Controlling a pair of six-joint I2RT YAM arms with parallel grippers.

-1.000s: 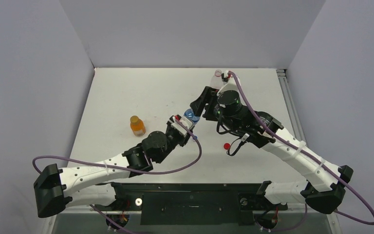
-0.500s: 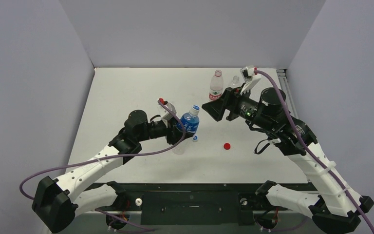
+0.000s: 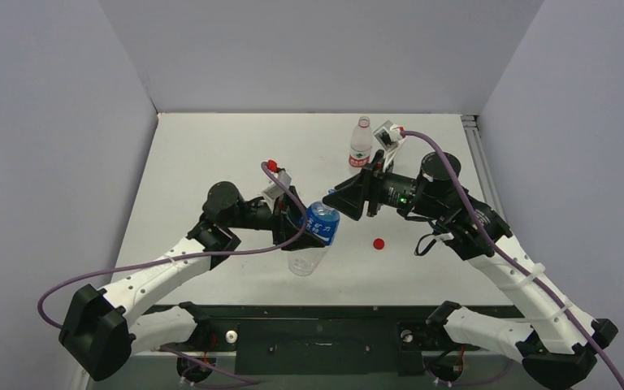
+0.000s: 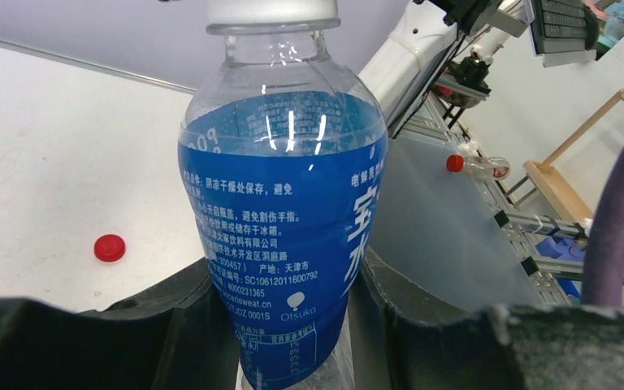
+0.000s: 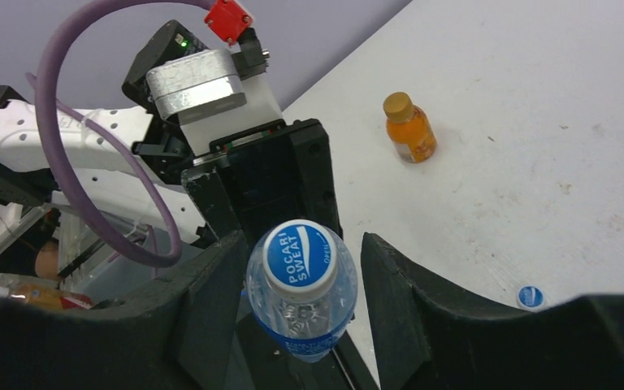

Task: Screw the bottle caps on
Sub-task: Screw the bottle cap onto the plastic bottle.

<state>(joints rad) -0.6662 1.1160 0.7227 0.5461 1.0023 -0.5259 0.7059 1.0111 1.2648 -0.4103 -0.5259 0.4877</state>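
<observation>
My left gripper (image 4: 292,325) is shut on the lower body of a blue-labelled bottle (image 4: 284,211), held tilted above the table (image 3: 211,154). A blue-and-white cap (image 5: 301,256) sits on its neck. My right gripper (image 5: 305,280) is open, its fingers (image 5: 211,301) on either side of that cap with a gap on both sides. In the top view the right gripper (image 3: 339,201) meets the bottle (image 3: 322,223) head-on at mid-table. A red cap (image 3: 379,243) lies loose on the table to the right of the bottle. Another blue-and-white cap (image 5: 529,296) lies on the table.
A clear bottle with a red label (image 3: 361,146) stands at the back, close behind the right arm. A small orange bottle (image 5: 409,127) with a gold cap on it stands on the left side of the table. Purple cables loop off both wrists.
The right gripper rose a little and turned to the bottle's cap and now straddles it. The left arm tipped the bottle toward the right gripper, keeping its hold.
</observation>
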